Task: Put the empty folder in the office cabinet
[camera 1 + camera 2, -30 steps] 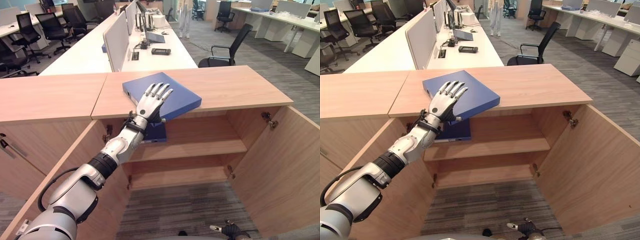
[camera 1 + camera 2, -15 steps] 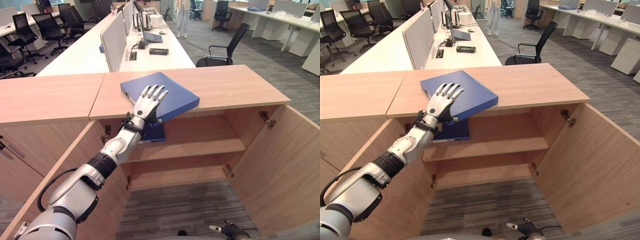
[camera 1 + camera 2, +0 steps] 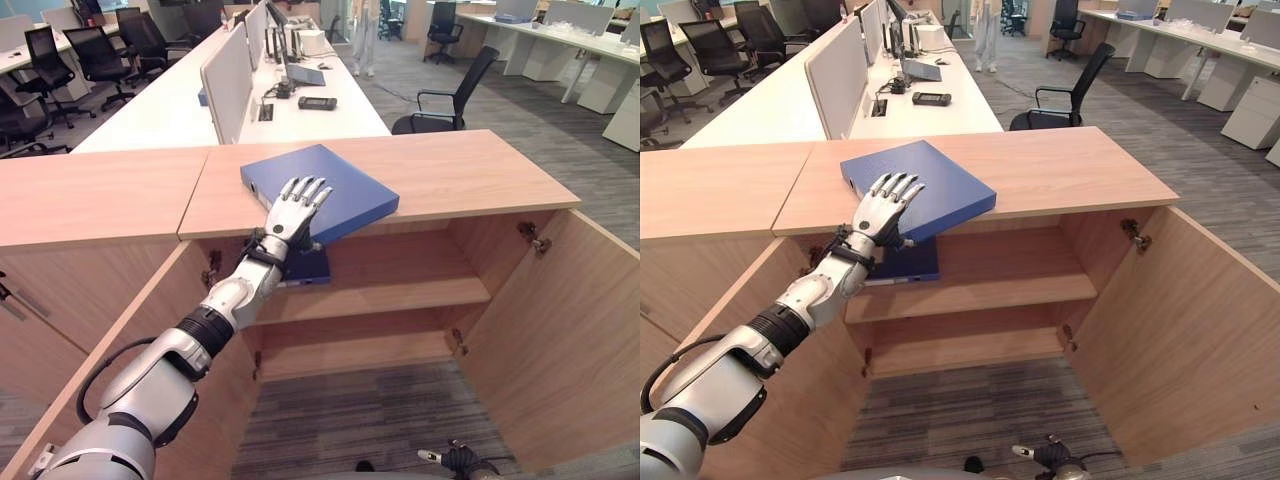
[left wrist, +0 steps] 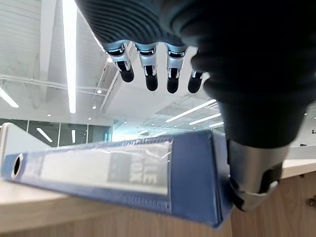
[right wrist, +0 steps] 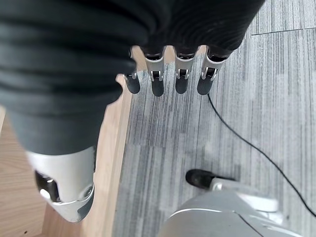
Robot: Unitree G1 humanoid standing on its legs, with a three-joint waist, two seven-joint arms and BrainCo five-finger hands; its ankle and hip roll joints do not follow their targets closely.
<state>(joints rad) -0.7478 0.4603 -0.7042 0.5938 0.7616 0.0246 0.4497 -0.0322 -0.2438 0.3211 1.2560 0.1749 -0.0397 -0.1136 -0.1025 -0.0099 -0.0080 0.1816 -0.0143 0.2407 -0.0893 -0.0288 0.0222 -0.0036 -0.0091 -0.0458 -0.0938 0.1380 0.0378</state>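
Folder [image 3: 320, 190] lies flat on the counter [image 3: 470, 170], its near corner overhanging the open office cabinet [image 3: 390, 290]. The left hand [image 3: 292, 212] hovers just above it, fingers spread and straight, thumb by the edge. Best to draw it off the edge, clamp it with the thumb beneath, then lower it level onto the upper shelf [image 3: 400, 295] beside the other blue folder [image 3: 308, 268]. The right hand [image 5: 168, 74] hangs low, fingers straight.

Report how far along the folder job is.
Done: both cabinet doors stand open, and another blue folder lies on the upper shelf. In hand: the left hand has straight fingers over the blue folder on the cabinet top, thumb against its near edge. Left: grasp it and shelve it. The right hand hangs idle, low.
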